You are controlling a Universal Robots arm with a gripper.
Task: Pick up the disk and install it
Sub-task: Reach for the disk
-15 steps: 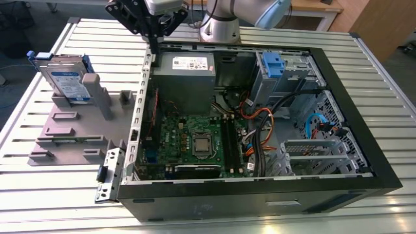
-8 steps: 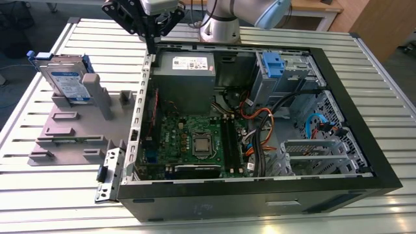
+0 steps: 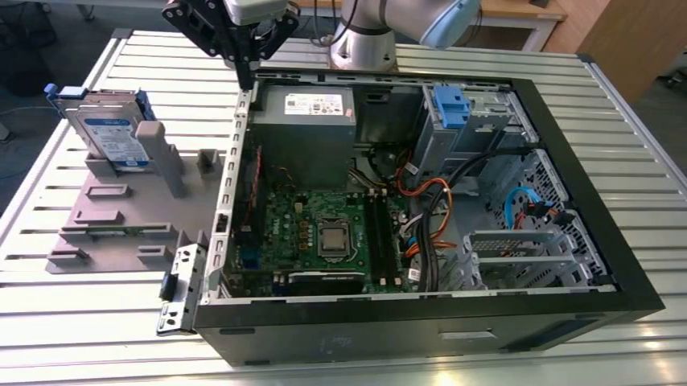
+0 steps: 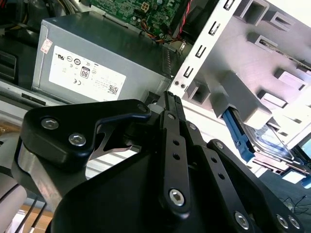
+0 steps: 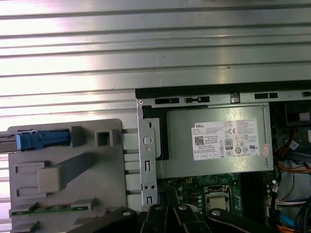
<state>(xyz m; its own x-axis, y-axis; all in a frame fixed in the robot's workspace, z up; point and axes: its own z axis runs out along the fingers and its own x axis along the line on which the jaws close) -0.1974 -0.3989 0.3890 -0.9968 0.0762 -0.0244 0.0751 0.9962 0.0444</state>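
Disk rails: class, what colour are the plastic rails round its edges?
Bright blue. The exterior view shows it best, with the disk standing upright in the grey holder.

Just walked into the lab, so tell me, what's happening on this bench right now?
A robot arm's tool, shut and empty, hangs over the edge of the open computer case, by the power supply. The disk stands upright in a grey holder on the exterior view's left, not yet picked up.
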